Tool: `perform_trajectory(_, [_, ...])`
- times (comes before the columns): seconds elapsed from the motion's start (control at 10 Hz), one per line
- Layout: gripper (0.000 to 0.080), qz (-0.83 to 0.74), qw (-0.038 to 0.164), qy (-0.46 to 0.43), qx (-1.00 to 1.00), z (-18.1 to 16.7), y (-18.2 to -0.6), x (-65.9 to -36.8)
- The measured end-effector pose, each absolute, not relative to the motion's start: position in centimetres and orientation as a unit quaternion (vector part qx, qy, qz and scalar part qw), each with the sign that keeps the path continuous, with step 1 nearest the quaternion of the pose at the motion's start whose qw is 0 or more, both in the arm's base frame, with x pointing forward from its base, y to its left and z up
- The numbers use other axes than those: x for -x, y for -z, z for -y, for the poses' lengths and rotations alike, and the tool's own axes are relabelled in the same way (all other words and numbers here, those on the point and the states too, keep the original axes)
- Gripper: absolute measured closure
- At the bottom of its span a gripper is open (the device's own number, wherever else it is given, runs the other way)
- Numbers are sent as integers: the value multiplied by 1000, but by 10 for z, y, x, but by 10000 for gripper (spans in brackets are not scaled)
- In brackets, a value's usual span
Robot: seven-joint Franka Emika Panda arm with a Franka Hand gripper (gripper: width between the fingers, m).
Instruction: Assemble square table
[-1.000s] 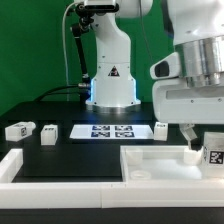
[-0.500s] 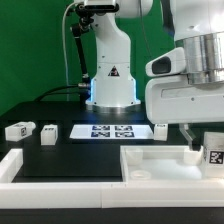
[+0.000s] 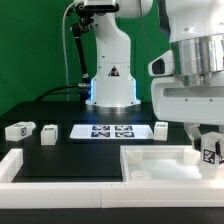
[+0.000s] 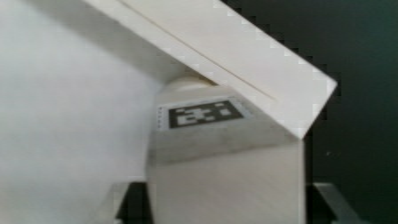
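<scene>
The white square top (image 3: 160, 163) lies at the front on the exterior view's right. My gripper (image 3: 205, 142) is above its near right corner, shut on a white leg (image 3: 210, 153) that bears a black-and-white tag and stands upright at that corner. In the wrist view the leg (image 4: 222, 160) fills the space between my dark fingers (image 4: 135, 203), its tagged end against the top's raised rim (image 4: 240, 55). The corner hole is hidden by the leg. Three more legs lie on the black table: two at the left (image 3: 18, 130) (image 3: 48, 136), one right of the marker board (image 3: 160, 128).
The marker board (image 3: 108, 130) lies flat at the table's middle, in front of the arm's base (image 3: 110, 85). A long white L-shaped wall piece (image 3: 55, 168) runs along the front left, touching the square top's left side.
My gripper has turned slightly with the leg in it; the leg's tag has shifted a little to the left and up. The loose legs have not moved.
</scene>
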State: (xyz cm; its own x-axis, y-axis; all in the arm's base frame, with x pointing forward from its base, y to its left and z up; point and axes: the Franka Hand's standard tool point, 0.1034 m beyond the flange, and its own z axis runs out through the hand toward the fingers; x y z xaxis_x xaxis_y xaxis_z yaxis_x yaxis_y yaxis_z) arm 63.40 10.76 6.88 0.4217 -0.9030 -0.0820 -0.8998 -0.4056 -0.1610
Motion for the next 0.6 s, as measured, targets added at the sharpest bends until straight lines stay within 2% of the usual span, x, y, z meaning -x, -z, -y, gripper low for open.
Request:
perform_trajectory(0.2, [497,-678,98,-21,728,-109,-68,-632])
perform_trajectory(0.4, [499,-786,128,-42,603,-107,-68,-628])
perform_trajectory(0.6, [499,-818,125,-50,559,-108,-68,-628])
